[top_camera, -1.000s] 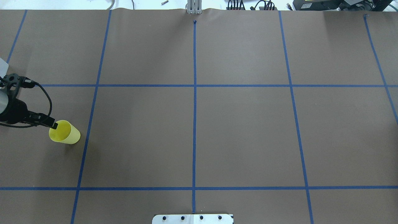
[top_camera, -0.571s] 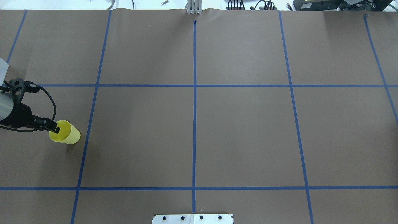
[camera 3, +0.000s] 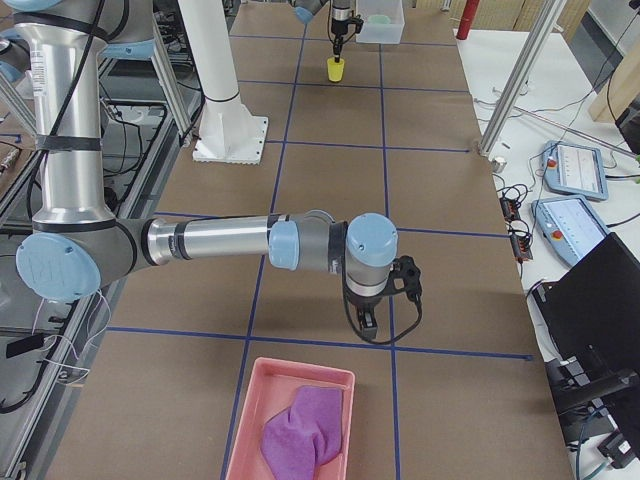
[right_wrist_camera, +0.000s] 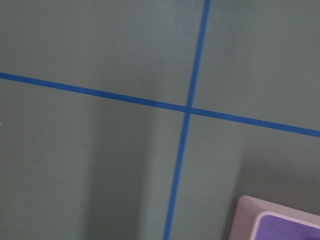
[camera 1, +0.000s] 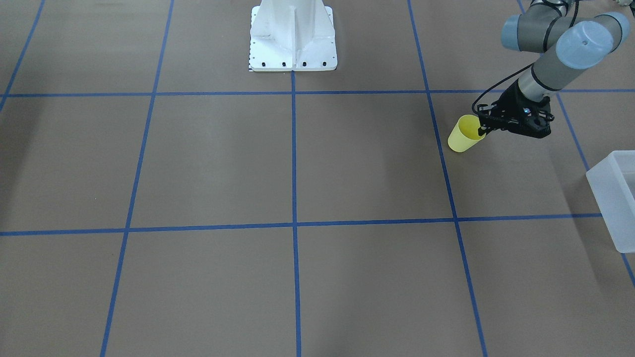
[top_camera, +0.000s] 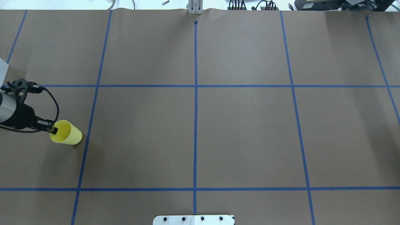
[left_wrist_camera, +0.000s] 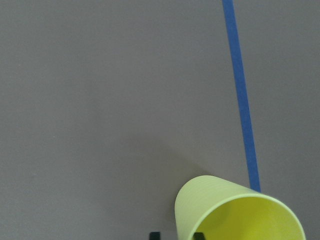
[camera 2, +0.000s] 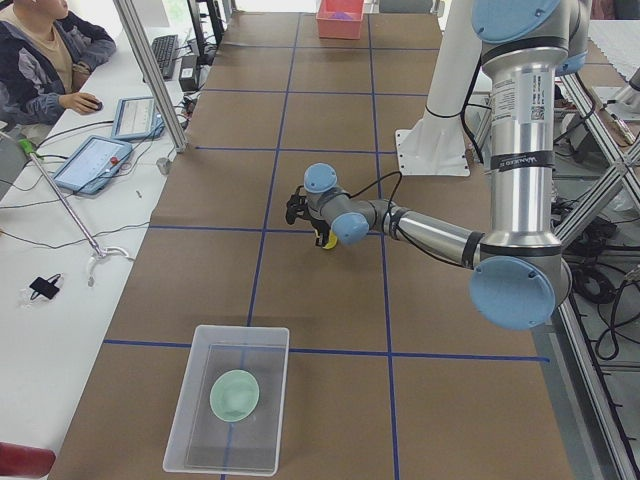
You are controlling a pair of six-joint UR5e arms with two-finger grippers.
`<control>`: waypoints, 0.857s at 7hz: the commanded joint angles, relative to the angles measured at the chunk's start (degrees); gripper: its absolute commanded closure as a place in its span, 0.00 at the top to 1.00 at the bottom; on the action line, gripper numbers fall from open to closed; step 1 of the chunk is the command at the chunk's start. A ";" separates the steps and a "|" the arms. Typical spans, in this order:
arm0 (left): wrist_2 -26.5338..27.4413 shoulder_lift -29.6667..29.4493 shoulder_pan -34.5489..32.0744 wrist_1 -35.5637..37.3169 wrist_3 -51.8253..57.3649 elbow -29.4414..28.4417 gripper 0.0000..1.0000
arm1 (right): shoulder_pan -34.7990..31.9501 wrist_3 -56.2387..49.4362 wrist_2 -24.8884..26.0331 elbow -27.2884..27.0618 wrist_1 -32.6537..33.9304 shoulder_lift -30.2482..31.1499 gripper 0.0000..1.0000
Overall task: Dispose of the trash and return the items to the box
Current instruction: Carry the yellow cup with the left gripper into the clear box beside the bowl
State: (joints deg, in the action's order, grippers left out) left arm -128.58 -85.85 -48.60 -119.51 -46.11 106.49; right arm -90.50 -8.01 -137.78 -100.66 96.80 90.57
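Observation:
The yellow cup point(top_camera: 67, 133) stands on the brown table at my left, and also shows in the front view point(camera 1: 464, 135) and the left wrist view point(left_wrist_camera: 235, 215). My left gripper point(top_camera: 53, 130) is shut on the cup's near rim, one finger inside and one outside point(left_wrist_camera: 177, 235). The frosted box point(camera 2: 185, 400) sits further left, with the mint-green bowl point(camera 2: 235, 393) inside it. One corner of the box shows in the front view point(camera 1: 615, 198). My right gripper point(camera 3: 365, 322) hangs over the table near a pink tray. I cannot tell whether it is open or shut.
A pink tray point(camera 3: 295, 420) holding a purple cloth point(camera 3: 305, 435) lies at the table's right end. The white robot pedestal point(camera 1: 292, 39) stands at the table's near-middle edge. Blue tape lines grid the brown paper. An operator sits at a side desk point(camera 2: 45, 50).
My left gripper's fingertip has sunk from the cup's rim down into its mouth. The wrist has shifted slightly right. The cup has nudged a little to the right.

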 commanded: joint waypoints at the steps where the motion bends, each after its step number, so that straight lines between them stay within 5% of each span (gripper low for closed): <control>1: -4.81 0.34 -6.71 1.63 4.84 0.48 0.00 | 8.20 11.39 -1.00 -5.58 -1.61 -0.21 1.00; 4: -5.80 -5.52 -24.19 23.30 38.35 -4.06 0.00 | 15.68 24.40 -0.21 -8.41 -8.53 -0.21 1.00; 6: -6.15 -15.87 -36.94 28.18 57.86 -21.65 0.00 | 20.69 31.18 2.50 -8.50 -13.29 -0.30 1.00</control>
State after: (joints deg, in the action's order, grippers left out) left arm -134.47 -95.56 -77.70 -94.36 -0.70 95.61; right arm -72.70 19.23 -136.84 -109.02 86.06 90.33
